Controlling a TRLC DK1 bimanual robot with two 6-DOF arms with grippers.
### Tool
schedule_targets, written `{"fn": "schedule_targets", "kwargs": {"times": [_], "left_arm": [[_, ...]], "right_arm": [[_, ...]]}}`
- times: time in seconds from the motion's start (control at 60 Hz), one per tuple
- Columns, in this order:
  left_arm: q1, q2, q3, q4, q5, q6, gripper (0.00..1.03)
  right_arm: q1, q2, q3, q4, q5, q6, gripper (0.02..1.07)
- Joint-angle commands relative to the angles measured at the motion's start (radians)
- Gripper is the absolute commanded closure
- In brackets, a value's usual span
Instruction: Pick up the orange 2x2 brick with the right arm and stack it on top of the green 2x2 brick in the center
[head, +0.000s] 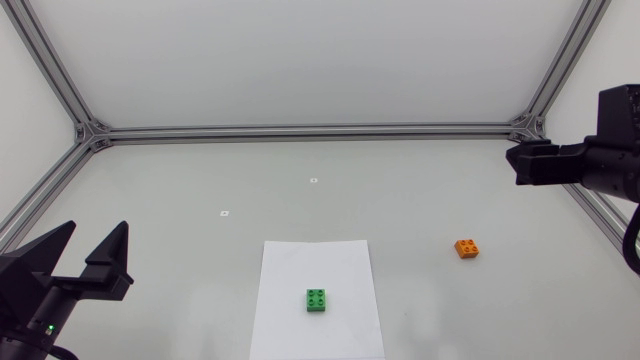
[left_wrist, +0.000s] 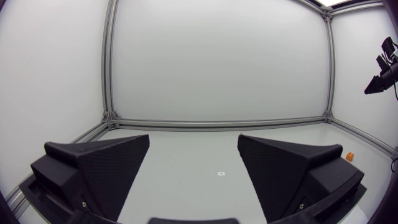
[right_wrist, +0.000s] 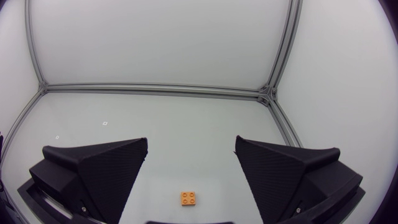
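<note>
1. Orange 2x2 brick (head: 466, 248): studs up, square, no long axis, slightly turned. It lies on the tabletop (head: 400, 200), right of the white sheet (head: 300, 265).
2. Green 2x2 brick (head: 317, 300): studs up, on the sheet.
3. Right claw (right_wrist: 191, 146): wide, empty, with the orange brick below and between its fingers.
4. Left claw (head: 97, 230): wide, empty, at the near left.

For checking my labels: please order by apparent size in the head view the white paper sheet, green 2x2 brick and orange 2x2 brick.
1. white paper sheet, clearly largest.
2. green 2x2 brick and orange 2x2 brick: almost alike; green lies nearer the camera, so no ranking between them.
</note>
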Motion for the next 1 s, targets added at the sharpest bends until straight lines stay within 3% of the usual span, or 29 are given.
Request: {"fn": "schedule_targets", "kwargs": {"times": [0.0,0.15,0.283,0.517,0.983], "left_arm": [[0.003,-0.008,-0.041,-0.015,0.004,0.013,0.04],[0.003,-0.008,-0.041,-0.015,0.004,0.013,0.04],[0.003,-0.008,-0.041,-0.015,0.004,0.013,0.04],[0.003,-0.008,-0.041,-0.015,0.004,0.013,0.04],[0.003,-0.008,-0.041,-0.015,0.004,0.013,0.04]], "right_arm": [[-0.006,0.093,0.077,-0.067,-0.009,-0.053,0.07],[-0.038,0.262,0.177,-0.189,-0.024,-0.15,0.07],[-0.105,0.374,0.218,-0.236,-0.122,-0.191,0.07],[-0.113,0.578,0.284,-0.35,-0.122,-0.193,0.07],[-0.068,0.828,0.251,-0.328,-0.071,-0.179,0.1]]}}
